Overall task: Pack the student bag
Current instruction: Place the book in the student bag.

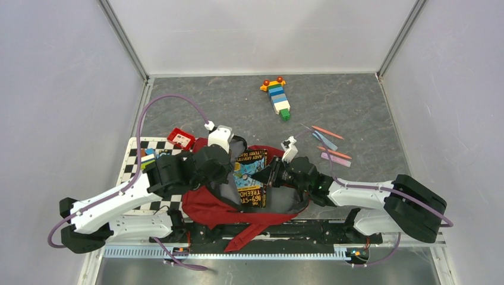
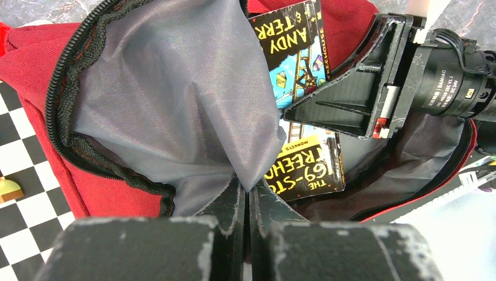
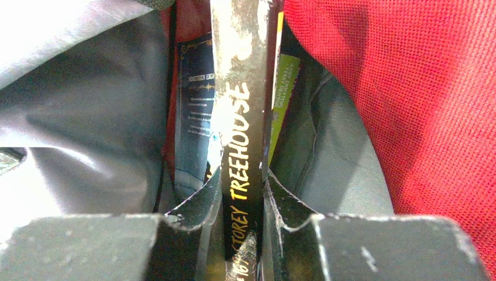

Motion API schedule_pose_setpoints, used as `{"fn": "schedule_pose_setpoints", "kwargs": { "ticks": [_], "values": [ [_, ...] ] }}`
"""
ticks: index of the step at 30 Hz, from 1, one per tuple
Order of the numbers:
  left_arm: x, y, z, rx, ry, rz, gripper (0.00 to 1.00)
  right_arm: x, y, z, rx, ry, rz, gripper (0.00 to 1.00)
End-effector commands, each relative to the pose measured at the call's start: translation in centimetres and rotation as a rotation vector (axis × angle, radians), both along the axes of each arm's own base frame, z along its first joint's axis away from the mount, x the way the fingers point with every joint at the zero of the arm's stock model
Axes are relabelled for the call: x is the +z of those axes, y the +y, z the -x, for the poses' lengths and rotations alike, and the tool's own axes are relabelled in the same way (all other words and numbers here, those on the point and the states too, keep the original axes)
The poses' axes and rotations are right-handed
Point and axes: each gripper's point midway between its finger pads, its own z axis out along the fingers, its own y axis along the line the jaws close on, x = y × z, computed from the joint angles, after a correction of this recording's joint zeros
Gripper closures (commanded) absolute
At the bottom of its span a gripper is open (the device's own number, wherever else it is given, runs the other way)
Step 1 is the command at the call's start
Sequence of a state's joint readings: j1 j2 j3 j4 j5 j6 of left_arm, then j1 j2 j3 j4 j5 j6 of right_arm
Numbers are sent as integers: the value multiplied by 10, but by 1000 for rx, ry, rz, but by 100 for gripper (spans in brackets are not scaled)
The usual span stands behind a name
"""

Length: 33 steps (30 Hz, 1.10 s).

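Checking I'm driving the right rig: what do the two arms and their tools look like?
The left arm and right arm match: white shells, black joints and bases, a lilac cable looping along each. The left tool has black angular fingers with scuffed, whitish edges; the right tool is equally worn.

One bag [image 1: 208, 209] holds several books [image 1: 252, 173]. Left of it: one red box [image 1: 180, 139], one checkered mat [image 1: 134, 149]. Beyond it: one brick tower [image 1: 277, 97], four pens [image 1: 327, 132].
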<state>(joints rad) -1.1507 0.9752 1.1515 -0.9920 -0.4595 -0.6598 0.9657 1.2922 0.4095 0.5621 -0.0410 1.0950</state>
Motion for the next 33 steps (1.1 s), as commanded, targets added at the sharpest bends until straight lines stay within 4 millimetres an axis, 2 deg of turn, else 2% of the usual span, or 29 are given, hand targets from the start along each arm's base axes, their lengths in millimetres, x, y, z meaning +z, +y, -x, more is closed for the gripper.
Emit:
{"fn": "schedule_pose_setpoints", "kwargs": {
  "ticks": [1, 5, 7, 11, 15, 17, 21, 24, 28, 31, 33],
  "values": [
    [33, -14, -9, -24, -82, 128, 98, 55, 8, -17, -58, -97, -119, 100],
    [34, -14, -10, -25, -72, 138, 98, 100, 21, -8, -32, -117, -265, 100],
    [36, -16, -10, -27, -68, 152, 98, 109, 30, -3, -19, -131, -281, 100],
    [38, -20, -10, -33, -67, 174, 98, 86, 54, 7, 31, -104, -226, 100],
    [36, -24, -11, -37, -64, 174, 98, 41, 77, 18, 85, -18, -180, 100],
    [35, -26, -12, -42, -61, 175, 98, 17, 86, 20, 93, 15, -136, 100],
    [33, -30, -13, -49, -55, 172, 98, -7, 94, 22, 99, 33, -101, 100],
    [31, -30, -14, -49, -49, 171, 98, -8, 93, 19, 73, 28, -95, 100],
    [30, -31, -14, -42, -37, 180, 98, -3, 87, 11, 28, -50, -54, 86],
    [29, -33, -14, -33, -26, 196, 98, -23, 88, 10, 50, -63, 11, 78],
    [26, -33, -14, -25, -19, 197, 98, -28, 94, 18, 109, -80, 6, 74]
  ]
}}
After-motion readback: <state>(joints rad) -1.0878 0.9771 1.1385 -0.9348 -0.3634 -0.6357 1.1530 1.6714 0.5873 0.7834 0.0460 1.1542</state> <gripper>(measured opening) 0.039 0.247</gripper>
